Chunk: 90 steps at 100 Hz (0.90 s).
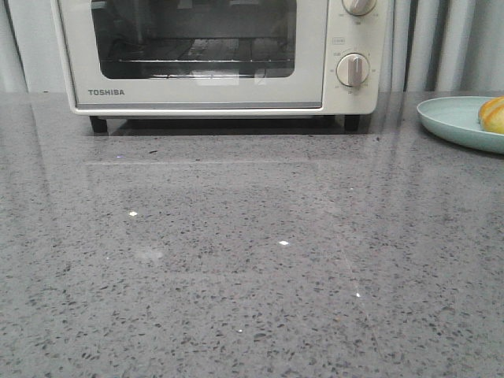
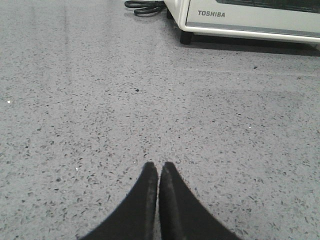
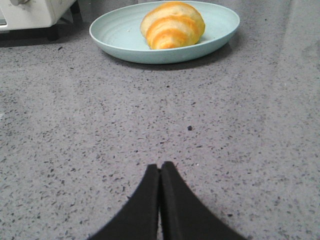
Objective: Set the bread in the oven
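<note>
The bread [image 3: 172,24], a golden-brown striped roll, lies on a pale green plate [image 3: 120,40]; in the front view only its edge [image 1: 493,115] shows at the far right on the plate [image 1: 453,118]. The cream-white Toshiba oven [image 1: 213,93] stands at the back with its glass door shut; its corner shows in the left wrist view [image 2: 240,20] and the right wrist view [image 3: 30,15]. My left gripper [image 2: 159,165] is shut and empty over bare counter, well short of the oven. My right gripper [image 3: 160,165] is shut and empty, well short of the plate. Neither arm shows in the front view.
A grey speckled stone counter [image 1: 236,268] fills the foreground. A black power cord [image 2: 145,6] lies coiled beside the oven's left side. Two round knobs [image 1: 353,69] sit on the oven's right panel. Pale curtains [image 1: 449,39] hang behind.
</note>
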Each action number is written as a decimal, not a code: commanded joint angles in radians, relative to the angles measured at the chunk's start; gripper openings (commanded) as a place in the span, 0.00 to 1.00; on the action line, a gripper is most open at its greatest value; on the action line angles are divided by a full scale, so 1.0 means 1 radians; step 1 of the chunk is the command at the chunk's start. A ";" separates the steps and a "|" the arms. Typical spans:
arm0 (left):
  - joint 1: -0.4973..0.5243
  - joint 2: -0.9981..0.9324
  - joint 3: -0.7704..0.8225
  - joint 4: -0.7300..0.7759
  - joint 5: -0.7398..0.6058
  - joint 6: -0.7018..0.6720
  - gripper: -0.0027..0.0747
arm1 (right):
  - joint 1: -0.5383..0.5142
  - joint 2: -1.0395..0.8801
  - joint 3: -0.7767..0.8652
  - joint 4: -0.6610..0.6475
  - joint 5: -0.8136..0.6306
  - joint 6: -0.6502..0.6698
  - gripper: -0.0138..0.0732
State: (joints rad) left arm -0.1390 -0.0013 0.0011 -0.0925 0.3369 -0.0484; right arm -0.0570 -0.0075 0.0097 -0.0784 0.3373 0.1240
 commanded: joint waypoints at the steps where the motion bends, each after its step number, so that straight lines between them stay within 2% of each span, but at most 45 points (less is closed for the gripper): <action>1: 0.002 -0.029 0.021 -0.009 -0.054 -0.009 0.01 | -0.008 -0.021 0.026 0.007 -0.023 -0.004 0.10; 82: 0.002 -0.029 0.021 -0.009 -0.058 -0.009 0.01 | -0.008 -0.021 0.026 -0.006 -0.029 -0.004 0.10; 90: 0.002 -0.029 0.021 -0.026 -0.115 -0.009 0.01 | -0.008 -0.021 0.026 -0.009 -0.073 -0.004 0.10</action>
State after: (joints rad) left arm -0.1390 -0.0013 0.0011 -0.0925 0.3320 -0.0484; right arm -0.0586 -0.0075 0.0097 -0.0784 0.3373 0.1240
